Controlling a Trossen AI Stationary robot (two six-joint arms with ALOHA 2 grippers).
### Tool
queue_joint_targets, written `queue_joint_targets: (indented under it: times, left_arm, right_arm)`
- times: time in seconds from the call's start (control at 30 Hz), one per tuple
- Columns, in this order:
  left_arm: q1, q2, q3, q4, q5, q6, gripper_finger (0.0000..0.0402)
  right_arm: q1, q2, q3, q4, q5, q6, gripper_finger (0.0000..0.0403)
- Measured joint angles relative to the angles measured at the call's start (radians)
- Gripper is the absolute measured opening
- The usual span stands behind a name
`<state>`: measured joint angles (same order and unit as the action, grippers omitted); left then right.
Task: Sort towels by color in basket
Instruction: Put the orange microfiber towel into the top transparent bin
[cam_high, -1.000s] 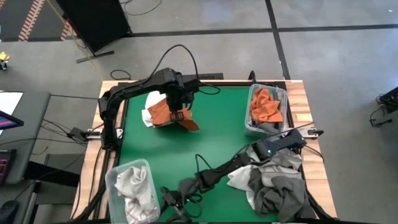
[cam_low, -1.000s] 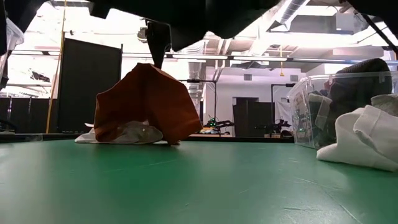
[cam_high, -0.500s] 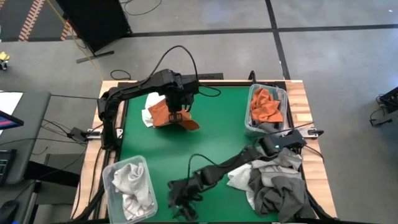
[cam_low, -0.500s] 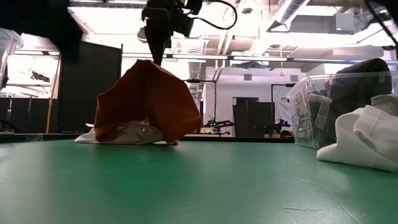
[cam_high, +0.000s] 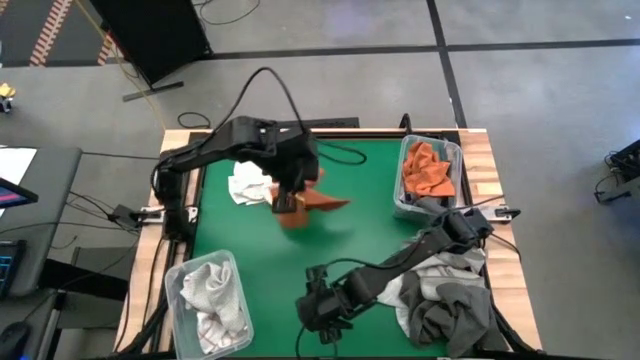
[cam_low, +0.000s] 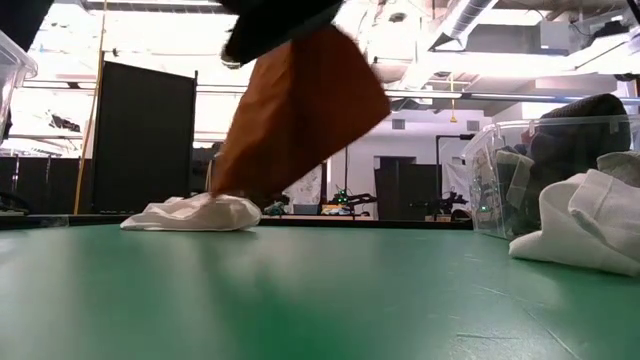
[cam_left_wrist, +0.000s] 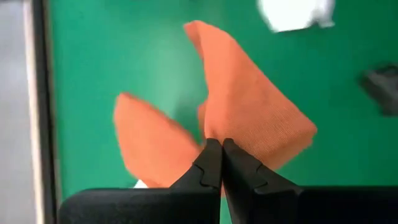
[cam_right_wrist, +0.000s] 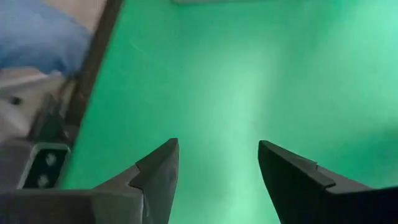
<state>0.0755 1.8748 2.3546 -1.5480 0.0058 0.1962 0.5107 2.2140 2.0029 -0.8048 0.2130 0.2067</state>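
My left gripper (cam_high: 291, 203) is shut on a rust-orange towel (cam_high: 318, 200) above the middle of the table; in the low view the towel (cam_low: 300, 110) hangs clear of the green surface. A white towel (cam_high: 248, 185) lies flat on the table beside it, toward the left edge (cam_low: 190, 212). My right gripper (cam_high: 322, 312) hovers open near the table's near edge, over bare green mat (cam_right_wrist: 217, 163), touching nothing. More grey and white towels (cam_high: 440, 295) lie heaped at the near right corner. My left gripper pinches the orange towel between its two fingertips (cam_left_wrist: 211, 163) at a raised fold (cam_left_wrist: 214, 132), coming from above and pointing down. The cloth hangs slack below the fingers in two flaps, lifted clear of the table.
A clear bin (cam_high: 428, 172) at the far right holds orange towels. A second clear bin (cam_high: 208, 300) at the near left holds white and light grey towels. The right arm (cam_high: 400, 270) stretches across the near right part of the table. Free green mat lies in the middle.
My left gripper has risen and moved slightly toward the near edge, lifting the orange towel clear off the white towel, which stays on the table. The orange cloth swings toward the right. My right gripper has moved along the near edge toward the right, away from the near-left bin.
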Motion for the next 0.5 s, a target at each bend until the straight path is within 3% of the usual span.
queue_joint_targets:
  times: [0.13,0.3,0.5]
  left_arm:
    - [-0.057,-0.034,-0.018,0.017,0.037,-0.001,0.0]
    - [-0.092,-0.035,-0.03,0.014,-0.008,-0.022,0.0]
    - [-0.074,-0.034,-0.234,0.036,-0.021,-0.051,0.0]
  right_arm:
    - [0.031,-0.034,0.0,-0.101,0.068,0.068,0.025]
    - [0.082,-0.073,0.0,-0.151,0.105,0.149,0.025]
    - [0.134,-0.091,0.0,-0.19,0.163,0.223,0.025]
